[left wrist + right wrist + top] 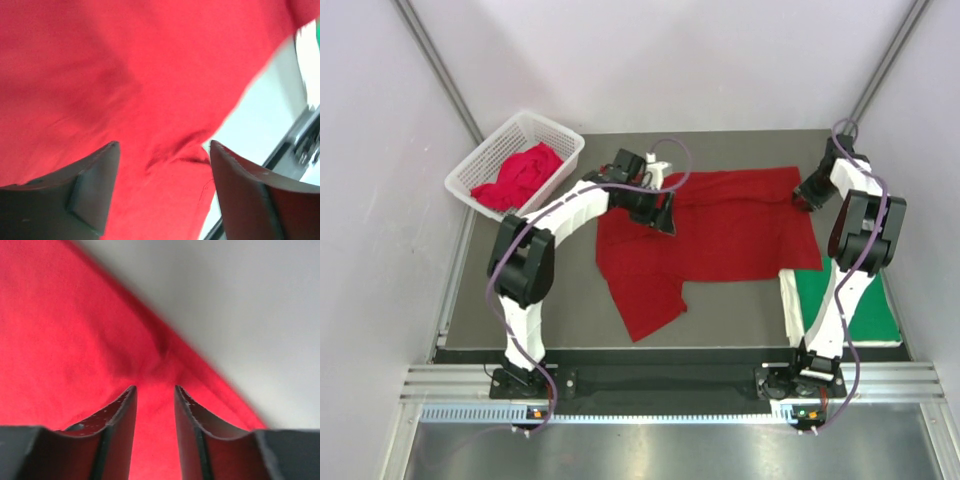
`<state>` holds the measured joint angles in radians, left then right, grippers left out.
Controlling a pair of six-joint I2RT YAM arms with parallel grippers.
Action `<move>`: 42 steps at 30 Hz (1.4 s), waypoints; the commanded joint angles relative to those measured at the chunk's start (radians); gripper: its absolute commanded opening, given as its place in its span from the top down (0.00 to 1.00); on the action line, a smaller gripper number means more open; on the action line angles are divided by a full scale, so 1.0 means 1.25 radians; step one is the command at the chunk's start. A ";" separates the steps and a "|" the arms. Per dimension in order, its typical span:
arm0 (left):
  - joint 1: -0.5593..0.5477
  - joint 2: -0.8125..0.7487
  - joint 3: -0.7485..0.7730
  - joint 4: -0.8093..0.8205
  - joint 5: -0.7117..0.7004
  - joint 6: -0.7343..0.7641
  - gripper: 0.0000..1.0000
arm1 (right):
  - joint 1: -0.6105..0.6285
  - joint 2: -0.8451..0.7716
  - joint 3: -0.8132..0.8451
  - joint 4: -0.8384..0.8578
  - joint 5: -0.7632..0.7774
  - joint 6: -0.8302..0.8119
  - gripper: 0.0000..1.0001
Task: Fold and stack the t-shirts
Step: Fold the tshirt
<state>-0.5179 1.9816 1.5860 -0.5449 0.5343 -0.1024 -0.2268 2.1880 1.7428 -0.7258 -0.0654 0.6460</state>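
A dark red t-shirt (720,235) lies spread across the middle of the table, one sleeve hanging toward the front. My left gripper (665,213) hovers over its far left part, jaws wide open, with red cloth (125,75) filling the left wrist view below the left gripper (162,150). My right gripper (807,197) sits at the shirt's far right corner. Its jaws stand a little apart over the cloth edge (60,330), and nothing is pinched between them at the right gripper (155,390). A folded bright green t-shirt (865,305) lies at the front right, and a pinkish red t-shirt (520,175) sits crumpled in the basket.
The white lattice basket (480,160) stands at the far left corner of the table. A folded white t-shirt lies under the green shirt beside the right arm's base. Grey tabletop (250,315) shows beyond the shirt's corner. Walls close in on both sides.
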 commanded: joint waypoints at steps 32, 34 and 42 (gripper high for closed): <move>0.326 -0.183 -0.269 0.070 -0.081 -0.317 0.59 | 0.535 -0.052 -0.057 0.179 -0.232 -0.103 0.63; 0.343 -0.187 -0.274 0.076 -0.072 -0.317 0.57 | 0.536 -0.058 -0.060 0.173 -0.231 -0.111 0.63; 0.374 -0.198 -0.311 0.065 -0.035 -0.312 0.52 | 0.535 -0.068 -0.079 0.161 -0.229 -0.128 0.63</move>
<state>-0.0544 1.7889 1.2381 -0.4698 0.4644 -0.4953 0.4404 2.1685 1.6531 -0.5243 -0.3420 0.5140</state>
